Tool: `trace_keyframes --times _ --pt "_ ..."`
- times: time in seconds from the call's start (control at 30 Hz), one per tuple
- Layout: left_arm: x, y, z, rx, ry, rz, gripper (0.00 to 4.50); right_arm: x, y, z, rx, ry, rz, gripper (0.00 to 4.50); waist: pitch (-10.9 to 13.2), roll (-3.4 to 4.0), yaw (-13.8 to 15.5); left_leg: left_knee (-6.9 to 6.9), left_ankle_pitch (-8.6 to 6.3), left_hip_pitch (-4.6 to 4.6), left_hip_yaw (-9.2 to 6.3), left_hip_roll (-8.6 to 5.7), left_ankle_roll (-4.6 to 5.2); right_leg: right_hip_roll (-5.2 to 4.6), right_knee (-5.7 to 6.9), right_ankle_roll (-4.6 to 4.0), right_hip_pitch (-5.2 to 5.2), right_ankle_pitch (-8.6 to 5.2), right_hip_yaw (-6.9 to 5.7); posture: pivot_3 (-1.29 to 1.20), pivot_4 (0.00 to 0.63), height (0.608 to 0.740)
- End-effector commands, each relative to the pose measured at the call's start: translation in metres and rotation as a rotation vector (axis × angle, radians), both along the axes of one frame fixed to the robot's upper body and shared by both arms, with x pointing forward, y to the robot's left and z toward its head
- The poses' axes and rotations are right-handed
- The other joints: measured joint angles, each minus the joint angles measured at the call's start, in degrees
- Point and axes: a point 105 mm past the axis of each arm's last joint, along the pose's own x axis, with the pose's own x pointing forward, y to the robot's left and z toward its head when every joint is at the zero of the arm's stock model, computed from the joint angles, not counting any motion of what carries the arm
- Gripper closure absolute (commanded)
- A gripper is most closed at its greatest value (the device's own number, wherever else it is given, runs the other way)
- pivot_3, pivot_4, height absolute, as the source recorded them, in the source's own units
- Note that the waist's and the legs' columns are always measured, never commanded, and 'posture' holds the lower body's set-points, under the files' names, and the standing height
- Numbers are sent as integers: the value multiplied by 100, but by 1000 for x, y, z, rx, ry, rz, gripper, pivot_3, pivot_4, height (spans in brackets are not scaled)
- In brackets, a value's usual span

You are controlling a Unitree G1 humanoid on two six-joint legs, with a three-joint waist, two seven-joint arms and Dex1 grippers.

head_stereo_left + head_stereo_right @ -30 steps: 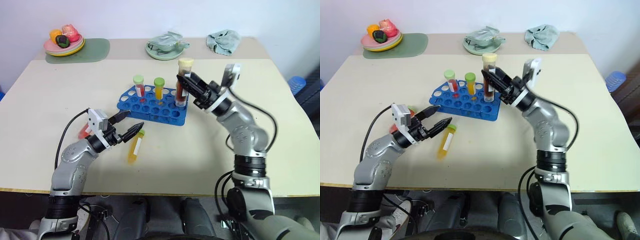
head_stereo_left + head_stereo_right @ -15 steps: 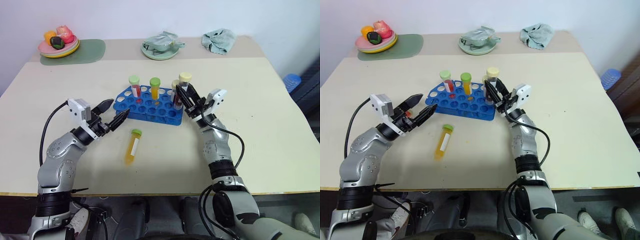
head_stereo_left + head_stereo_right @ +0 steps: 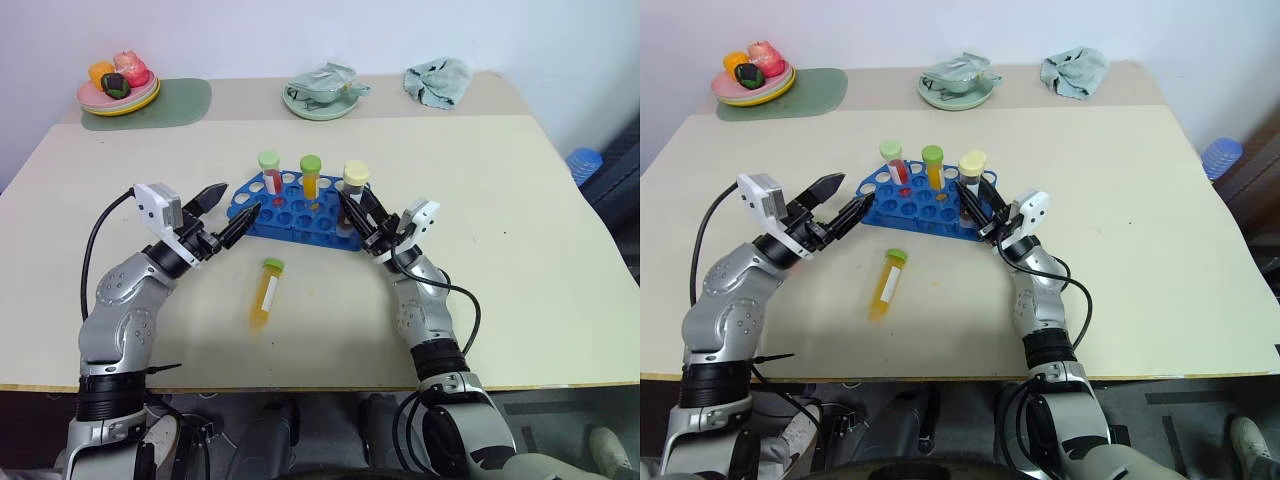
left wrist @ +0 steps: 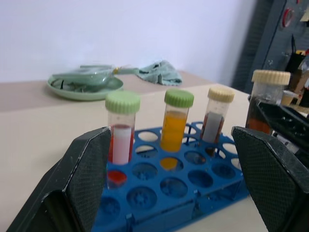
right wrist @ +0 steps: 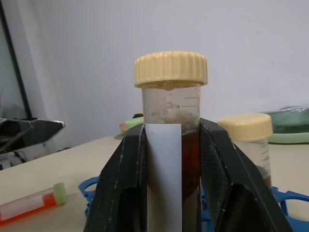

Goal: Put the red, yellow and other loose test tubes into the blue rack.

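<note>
Gripping a cream-capped tube [image 3: 352,196] of dark brown liquid, the right gripper [image 3: 362,217] sits at the right end of the blue rack [image 3: 298,210], which stands near the middle of the table [image 3: 500,200]. In the left eye view the tube stands close to upright, its base down among the holes at that end; whether it is seated I cannot tell. A red tube [image 3: 270,172] and an orange tube [image 3: 312,176], both green-capped, stand upright along the rack's far row. The left gripper [image 3: 227,214] hangs with fingers spread and nothing between them, just off the rack's left end. One loose yellow tube [image 3: 267,290] lies on the table toward the near edge from the rack, long axis running near to far, green cap toward the rack. It lies nearer the left gripper, so that arm looks better placed for it.

The right eye view shows the same layout.

In the left wrist view the spread fingers [image 4: 82,174] frame the rack, with another cream-capped tube [image 4: 215,113] standing in it beside the orange one.

In the right wrist view the clamped fingers [image 5: 123,179] pinch the held tube below its cap. A red tube with a green cap [image 5: 31,203] lies flat on the table beyond the rack's edge, still loose.
</note>
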Motion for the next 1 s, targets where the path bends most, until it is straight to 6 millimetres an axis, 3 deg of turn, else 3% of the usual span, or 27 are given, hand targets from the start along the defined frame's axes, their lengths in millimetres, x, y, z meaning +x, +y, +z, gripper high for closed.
trace_keyframes --times 0.03,0.2,0.43,0.67,1.0 --pt "-1 1 11 -8 -42 -5 410 6 -3 3 11 -9 -30 3426 0 0 1 0 0 1 0 0 0 0 0 0 1 0 0 0 150 740" --pt "-9 -4 13 -11 -64 -57 410 14 -7 2 12 6 -50 3426 0 0 0 0 0 1 0 0 0 0 0 0 2 0 0 0 150 740" --pt "-36 -11 7 58 -59 -232 410 15 -6 -3 -3 7 -59 3426 -1 1 -9 0 0 3 0 2 -1 1 2 -1 3 0 0 0 150 740" --pt "-55 -1 -10 240 32 -374 410 15 -6 -3 -8 -2 -62 3426 -1 2 -11 -1 0 3 0 2 -1 1 2 -1 3 0 1 0 150 740" --pt "-65 4 -16 279 67 -421 410 14 -9 -5 -10 -5 -79 3426 0 4 -8 -2 0 4 -1 3 -1 2 1 -2 3 0 1 0 150 740"
